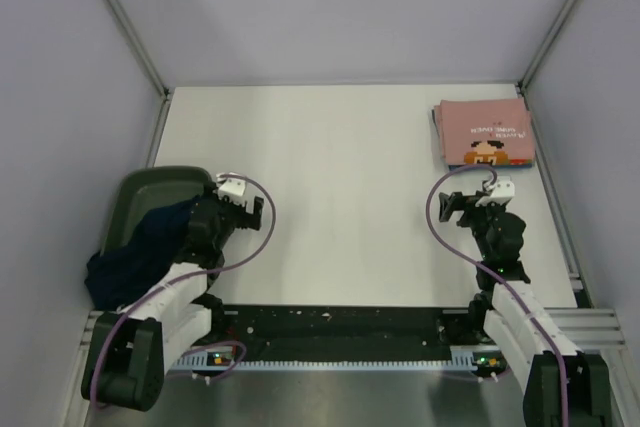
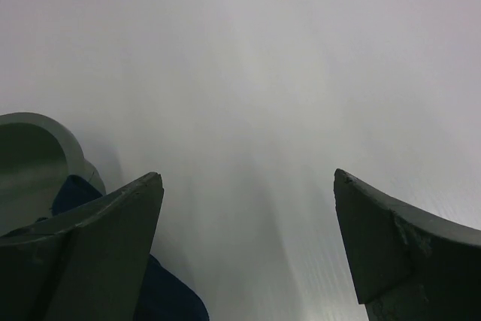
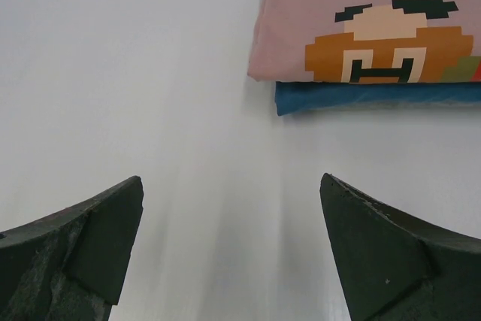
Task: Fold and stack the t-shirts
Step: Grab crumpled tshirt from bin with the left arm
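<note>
- The left gripper (image 1: pixel 250 213), at lower left of the overhead view, has its jaws spread wide and empty above the white table (image 1: pixel 340 207).
- Just left of it, a crumpled dark navy cloth t-shirt (image 1: pixel 135 252) spills over the near rim of a dark green plastic tray (image 1: pixel 150 185).
- The right gripper (image 1: pixel 455 209), at lower right, is likewise wide and holds nothing.
- At upper right, a folded pink t-shirt with a cartoon face (image 1: pixel 485 132) lies on a folded blue cloth (image 3: pixel 376 97).

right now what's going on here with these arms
Neither arm holds anything: the left gripper and right gripper are both open above the table. A folded pink t-shirt lies on a folded blue garment at the far right. A crumpled navy t-shirt sits in the green tray on the left.
</note>
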Controlling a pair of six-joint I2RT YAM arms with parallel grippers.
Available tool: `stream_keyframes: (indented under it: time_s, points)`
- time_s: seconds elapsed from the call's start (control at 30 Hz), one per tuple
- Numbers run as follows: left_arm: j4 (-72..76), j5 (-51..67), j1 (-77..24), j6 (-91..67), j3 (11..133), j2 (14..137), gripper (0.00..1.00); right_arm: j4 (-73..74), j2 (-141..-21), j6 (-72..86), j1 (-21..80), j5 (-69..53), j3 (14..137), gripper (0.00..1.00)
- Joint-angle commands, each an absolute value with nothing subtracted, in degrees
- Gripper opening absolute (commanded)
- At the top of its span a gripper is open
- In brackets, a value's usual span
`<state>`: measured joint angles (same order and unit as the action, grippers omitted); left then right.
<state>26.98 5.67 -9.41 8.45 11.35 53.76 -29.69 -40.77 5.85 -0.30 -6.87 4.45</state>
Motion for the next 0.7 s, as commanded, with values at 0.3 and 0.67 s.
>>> stream_keyframes:
  time_s: [0.3, 0.67]
  points:
    - [-26.76, -6.73, -9.05, 33.92, 49.10, 55.19, 0.99, -32.70, -44.29, 6.77, -0.62, -6.06, 5.18, 0.99]
    - [-39.79, -22.96, 9.04, 38.33, 58.26, 81.89, 0.95, -32.43, -47.81, 6.42, -0.62, -7.12, 7.03, 0.99]
